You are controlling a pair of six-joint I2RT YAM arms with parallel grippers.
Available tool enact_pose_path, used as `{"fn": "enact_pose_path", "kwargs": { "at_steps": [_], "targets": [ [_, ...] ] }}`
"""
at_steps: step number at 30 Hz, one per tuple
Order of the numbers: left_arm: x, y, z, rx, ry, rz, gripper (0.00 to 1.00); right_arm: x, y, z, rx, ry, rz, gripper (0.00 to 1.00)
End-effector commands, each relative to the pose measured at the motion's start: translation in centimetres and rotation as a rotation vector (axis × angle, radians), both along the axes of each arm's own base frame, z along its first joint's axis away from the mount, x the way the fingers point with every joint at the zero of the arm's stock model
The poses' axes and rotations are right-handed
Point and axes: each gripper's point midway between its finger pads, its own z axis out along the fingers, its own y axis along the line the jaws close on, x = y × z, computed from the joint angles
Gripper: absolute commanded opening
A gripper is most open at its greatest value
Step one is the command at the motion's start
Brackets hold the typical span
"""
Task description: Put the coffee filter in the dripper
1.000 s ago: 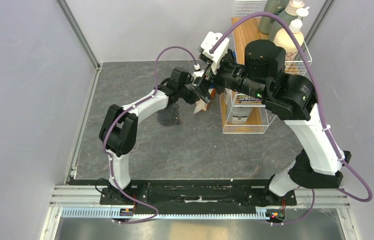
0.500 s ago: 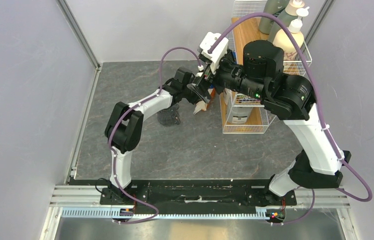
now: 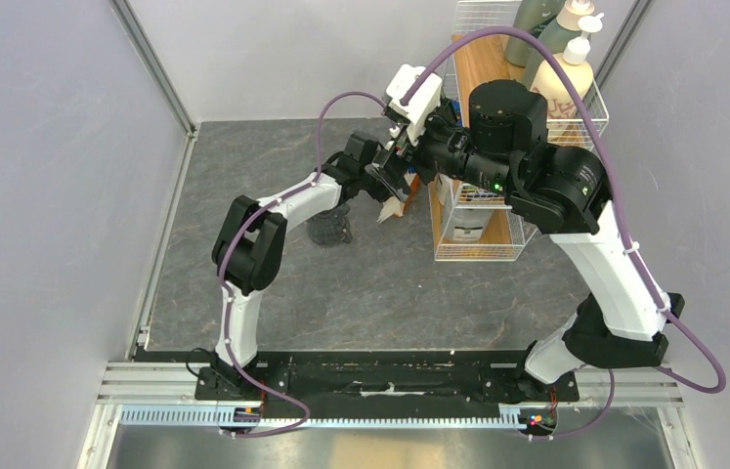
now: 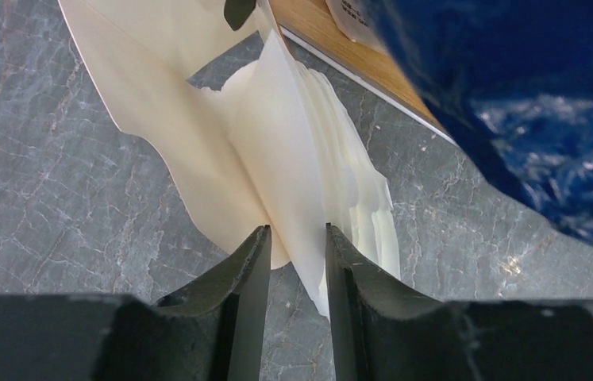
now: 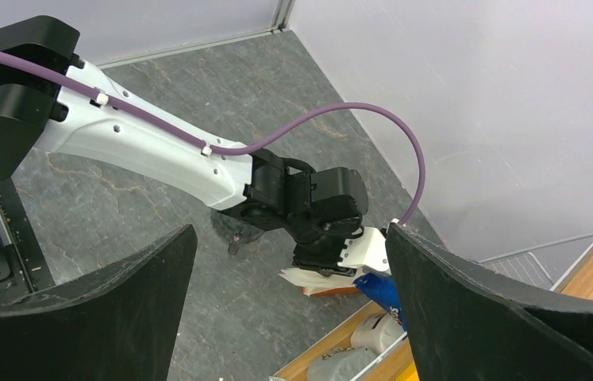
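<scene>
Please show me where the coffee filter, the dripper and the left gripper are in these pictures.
coffee filter (image 4: 293, 171), left wrist view, on the white paper sheet above the fingers.
dripper (image 3: 327, 228), top external view, on its dark ribbed wall.
left gripper (image 4: 297, 274), left wrist view, midway between the two fingertips.

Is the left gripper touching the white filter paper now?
Not gripping it yet: in the left wrist view, the left gripper has both fingers still apart around a white filter sheet.

wire rack (image 3: 483, 220) (bottles (image 3: 576, 68) on top)
</scene>
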Motion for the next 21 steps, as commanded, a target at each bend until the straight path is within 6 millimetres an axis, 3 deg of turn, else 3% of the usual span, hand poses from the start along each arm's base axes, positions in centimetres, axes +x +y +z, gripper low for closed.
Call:
{"fn": "enact_pose_path", "kwargs": {
  "at_steps": [1, 16, 21],
  "targets": [
    [2.0, -0.9, 1.7, -0.017, -0.093, 0.003, 0.37, -0.1, -0.3, 1.8, 0.050, -0.044, -0.009, 0.97],
    [3.0, -1.0, 0.3, -0.006, -0.080, 0.046, 0.32, 0.0, -0.3, 1.5, 0.040, -0.043, -0.013, 0.97],
    [2.9, -1.1, 2.2, -0.048, -0.079, 0.068, 0.06, 0.0, -0.3, 1.4, 0.041, -0.042, -0.015, 0.97]
  ]
}}
